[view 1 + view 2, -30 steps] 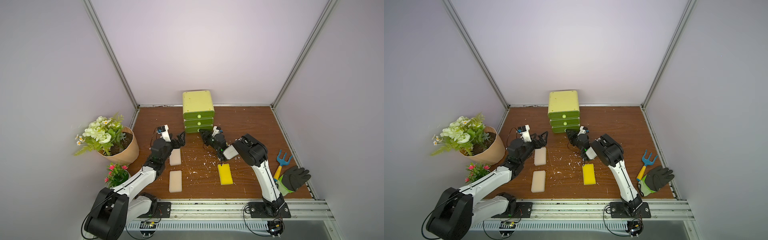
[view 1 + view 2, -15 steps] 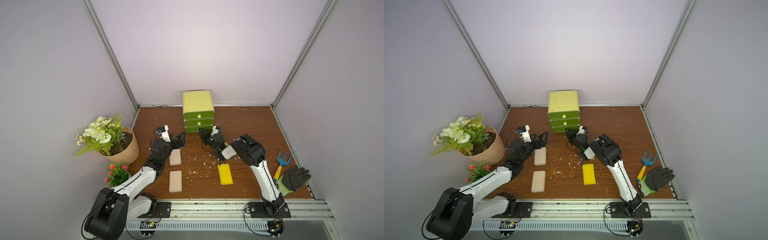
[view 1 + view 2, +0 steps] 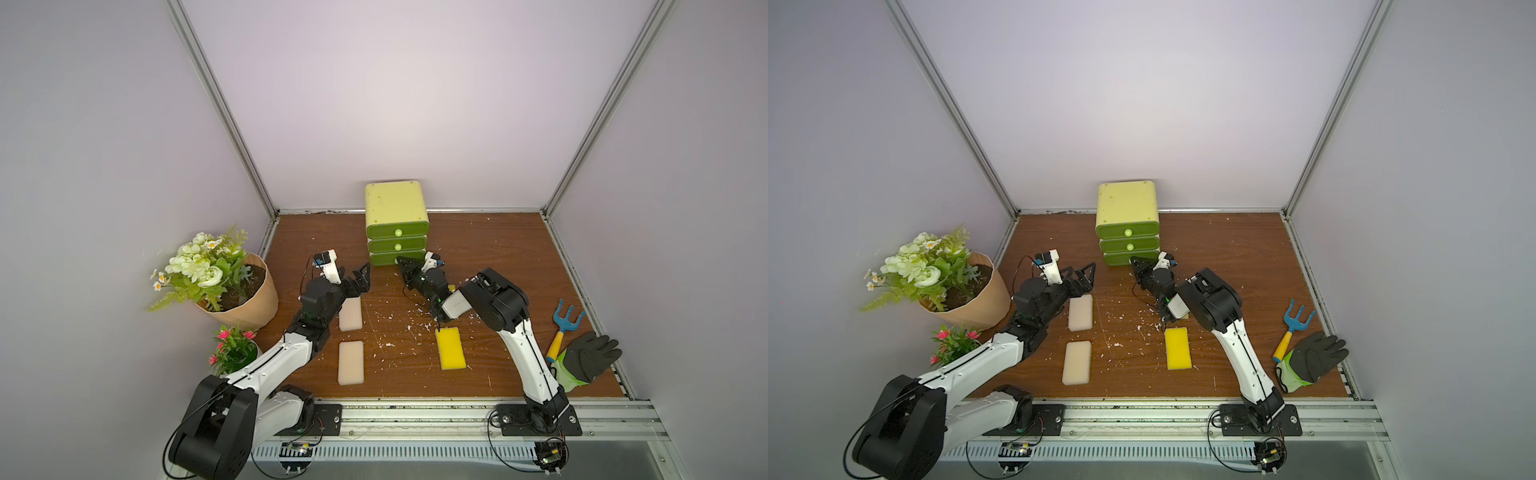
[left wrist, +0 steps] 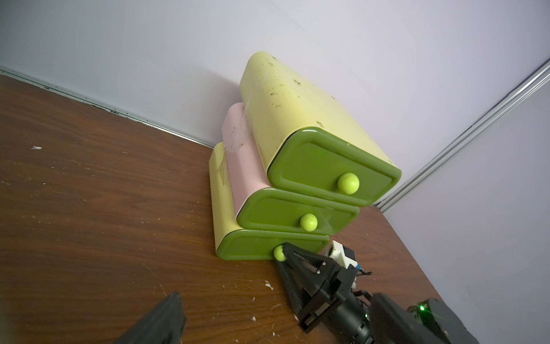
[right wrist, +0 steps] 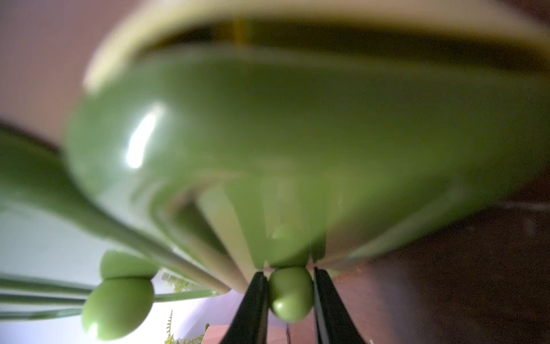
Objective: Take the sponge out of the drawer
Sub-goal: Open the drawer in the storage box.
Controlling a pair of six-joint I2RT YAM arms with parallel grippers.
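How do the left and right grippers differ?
The left gripper is spread wide and empty; the right gripper is narrower, its jaws flanking the bottom drawer's knob. The left gripper sits off the drawer cabinet's corner; the right gripper is at its front. Both are black.

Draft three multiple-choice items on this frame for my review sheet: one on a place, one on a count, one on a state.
1. The right gripper is: A over the yellow sponge; B at the knob of the bottom drawer; C beside the glove.
2. The drawer unit has: A two drawers; B three; C four.
3. The left gripper has its jaws: A shut on a beige sponge; B shut empty; C wide open.
Key: B, its jaws stand either side of that knob in the right wrist view; B, three green fronts are stacked; C, a wide gap shows in both top views.
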